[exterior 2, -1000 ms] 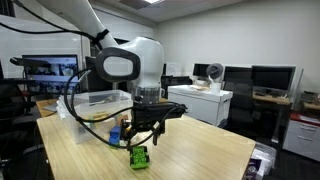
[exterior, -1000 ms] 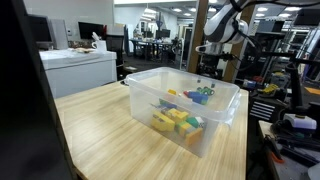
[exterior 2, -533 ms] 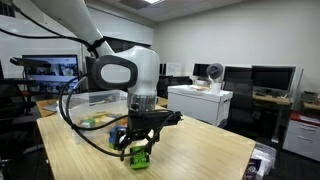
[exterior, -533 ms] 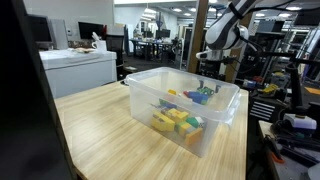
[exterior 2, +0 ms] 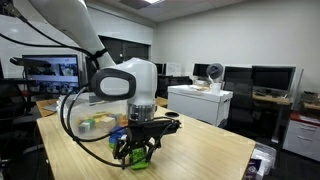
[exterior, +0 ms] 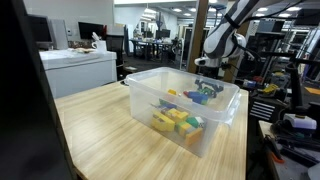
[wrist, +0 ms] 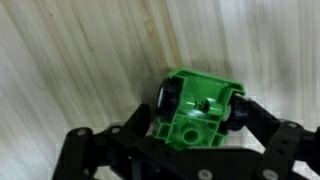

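Green block (wrist: 200, 118) sits on the wood counter (wrist: 90, 50), out in the open, not in the bin. In an exterior view it's near the counter's front part, under the arm.

Claw (exterior 2: 137, 156) is down on it, jaws apart and straddling the block, one finger each side. In wrist view the black fingers (wrist: 243, 112) sit clear of the block's left + right faces. The pads don't press, just flank it. Block isn't lifted, its bottom is on the wood.

Arm (exterior 2: 120, 82) comes down approx vertical over the block, cable loop (exterior 2: 68, 115) hanging off its side.

Clear plastic bin (exterior: 140, 95) stands on the same counter. In an exterior view the claw is behind its far rim, block visible through the bin. Inside the bin: yellow pcs (exterior: 172, 118) near the front wall, plus a few green ones; the big blue pc is outside, on the counter behind it.

Bkgd: white cabinet (exterior 2: 198, 102) past the counter, monitors (exterior 2: 268, 78) on desks at the back wall.
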### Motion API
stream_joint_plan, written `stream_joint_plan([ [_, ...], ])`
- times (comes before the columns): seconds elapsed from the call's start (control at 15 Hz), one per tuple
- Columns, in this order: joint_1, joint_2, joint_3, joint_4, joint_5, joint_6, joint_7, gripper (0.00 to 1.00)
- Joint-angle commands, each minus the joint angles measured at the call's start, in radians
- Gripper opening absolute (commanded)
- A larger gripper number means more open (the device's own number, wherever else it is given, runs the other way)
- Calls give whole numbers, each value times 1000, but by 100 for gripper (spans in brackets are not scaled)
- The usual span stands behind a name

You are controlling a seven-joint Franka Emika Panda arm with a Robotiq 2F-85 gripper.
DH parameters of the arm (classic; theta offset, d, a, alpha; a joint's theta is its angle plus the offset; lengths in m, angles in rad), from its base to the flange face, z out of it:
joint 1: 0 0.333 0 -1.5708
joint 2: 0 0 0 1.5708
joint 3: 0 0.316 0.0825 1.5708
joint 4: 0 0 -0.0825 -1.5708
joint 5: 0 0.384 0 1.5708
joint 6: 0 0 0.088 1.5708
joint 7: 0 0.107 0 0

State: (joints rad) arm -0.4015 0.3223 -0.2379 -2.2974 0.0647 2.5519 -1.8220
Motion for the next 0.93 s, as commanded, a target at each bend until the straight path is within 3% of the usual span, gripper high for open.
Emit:
stream_joint_plan([
  [0.0,-14,18,22,-4,16,62,21,70],
  [0.27,-9,8,14,7,31,59,127,43],
  [0.53,-13,-4,12,13,36,42,241,42],
  [0.87,17,-98,2,88,39,-196,514,42],
])
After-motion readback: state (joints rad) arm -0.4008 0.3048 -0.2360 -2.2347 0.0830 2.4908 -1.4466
